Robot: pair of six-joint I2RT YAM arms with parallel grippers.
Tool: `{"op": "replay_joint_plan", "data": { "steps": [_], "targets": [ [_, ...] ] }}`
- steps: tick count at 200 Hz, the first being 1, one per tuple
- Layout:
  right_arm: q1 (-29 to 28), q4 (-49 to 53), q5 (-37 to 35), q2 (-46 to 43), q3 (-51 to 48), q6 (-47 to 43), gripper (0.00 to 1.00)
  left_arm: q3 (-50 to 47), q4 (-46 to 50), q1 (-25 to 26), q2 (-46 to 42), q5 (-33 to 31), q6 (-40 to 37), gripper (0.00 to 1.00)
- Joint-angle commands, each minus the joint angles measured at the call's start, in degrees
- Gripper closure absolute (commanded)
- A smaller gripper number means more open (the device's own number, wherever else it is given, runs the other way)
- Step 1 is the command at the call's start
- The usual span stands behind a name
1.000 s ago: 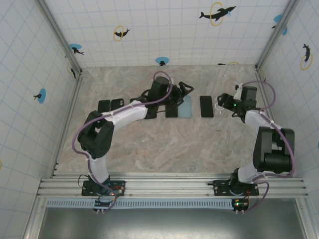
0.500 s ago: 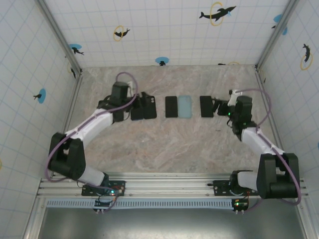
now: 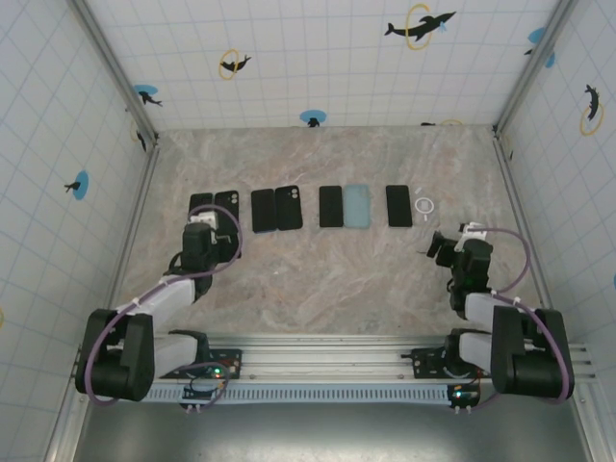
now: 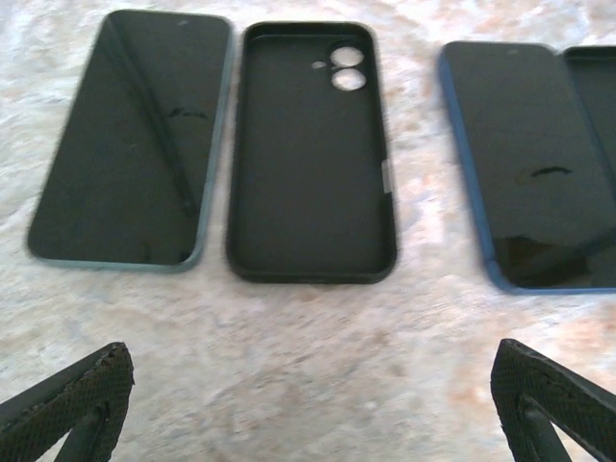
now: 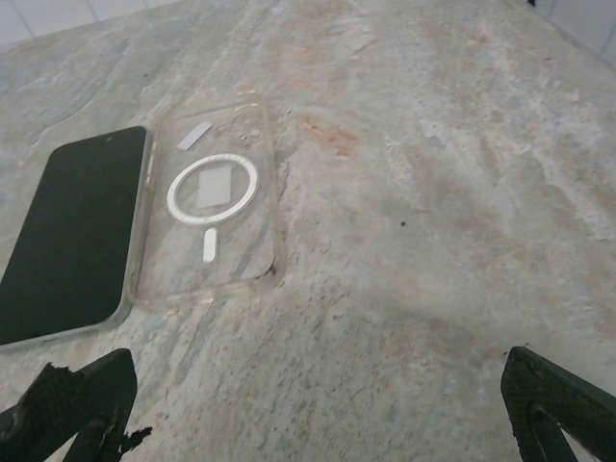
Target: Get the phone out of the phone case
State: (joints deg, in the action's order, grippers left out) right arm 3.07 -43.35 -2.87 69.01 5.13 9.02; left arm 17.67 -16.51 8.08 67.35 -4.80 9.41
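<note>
Marbled tabletop, tiled walls around it, and a row of handsets laid out across the far half. Low over the surface hovers the left gripper, fingers spread wide with nothing between them. Straight ahead of it lies an empty black case, camera holes at the far end, long axis running away from the fingers. A bare dark phone lies just beside it on the left, parallel to it. Another phone sits off to the right.

Over on the other side, the right gripper is likewise wide open and empty. A clear case lies ahead and to its left, and a black phone sits right beside that case's left edge.

From above, every phone looks already out and paired with its shell. Should anything remain, each arm has its own end of the row nearer. Both stand apart from the goods, so a forward reach comes first.
</note>
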Motion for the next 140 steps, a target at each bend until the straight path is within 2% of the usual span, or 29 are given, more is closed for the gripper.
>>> {"op": "replay_joint_plan", "data": {
  "steps": [1, 9, 20, 39, 62, 77, 90, 98, 110, 140],
  "targets": [
    [0.27, -16.78, 3.32, 4.28, -2.49, -1.2, 0.0, -3.89, -11.91, -1.7, 0.64, -2.5, -3.76, 0.02],
    [0.47, -17.92, 4.37, 5.87, -1.87, -0.54, 0.0, -5.29, -14.68, -2.21, 1.3, -2.3, -4.19, 0.02],
    [1.38, -14.6, 7.52, 6.37, 0.39, -0.59, 0.01, -7.19, -18.68, -2.9, 2.37, -2.02, -4.84, 0.03],
    [1.81, -22.14, 7.04, 8.71, -0.1, 0.19, 0.0, -10.07, -26.28, -4.44, 5.66, -0.68, -5.55, 0.02],
    [1.83, -24.21, 8.31, 12.78, 2.54, -0.66, 0.0, -11.57, -33.99, -5.23, 9.51, -0.17, -5.68, 0.02],
    [1.7, -26.59, 9.56, 14.82, 2.75, -2.19, 0.0, -11.87, -37.48, -5.33, 12.0, 0.86, -6.63, 0.02],
    [1.63, -28.71, 13.71, 15.15, 2.38, -3.29, 0.0, -10.2, -36.8, -5.53, 13.82, 0.72, -8.07, 0.02],
    [1.52, -24.43, 13.91, 13.33, 3.09, -3.06, 0.0, -10.18, -38.07, -5.59, 14.34, 0.58, -9.04, 0.02],
    [0.8, -12.38, 12.1, 9.2, 4.84, -3.8, 0.0, -10.26, -40.06, -6.51, 15.12, 2.04, -9.41, 0.02],
    [-0.46, -13.7, 10.17, 3.15, -3.37, -5.27, 0.0, -10.12, -42.16, -8.67, 17.74, 4.12, -7.85, 0.02]
  ]
}}
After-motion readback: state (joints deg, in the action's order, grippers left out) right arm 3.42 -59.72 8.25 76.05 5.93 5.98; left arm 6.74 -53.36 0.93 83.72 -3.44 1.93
